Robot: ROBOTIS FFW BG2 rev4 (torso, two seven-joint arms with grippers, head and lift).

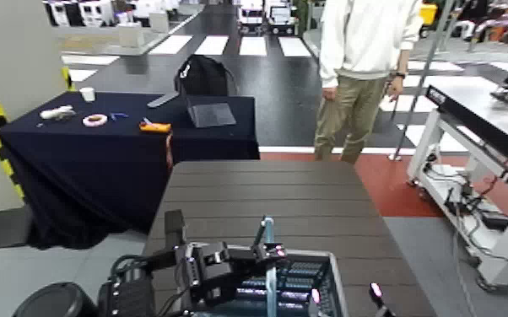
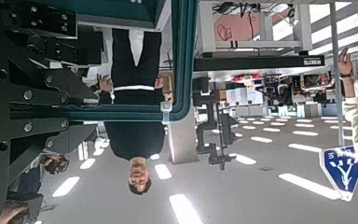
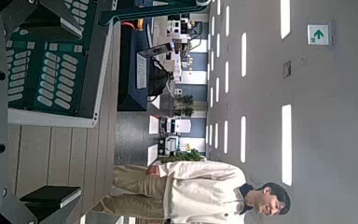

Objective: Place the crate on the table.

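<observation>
Clamped about the thin upright central handle bar, the left gripper (image 1: 267, 253) sits at the lower centre of the head view, holding the rectangular blue-grey plastic crate with lattice sides (image 1: 304, 278), which is at the near edge of the dark brown slatted tabletop (image 1: 262, 198). Whether the crate's base already rests on the slats cannot be told. Only pink-tipped parts of the right gripper (image 1: 375, 293) show at the lower right; it is wide open. The crate looks stiff and light, its smooth thin bar likely to swivel in a single grip, so the lighter grey rim offers steadier purchase. A person in a cream top (image 1: 363, 51) stands at the upper right.
</observation>
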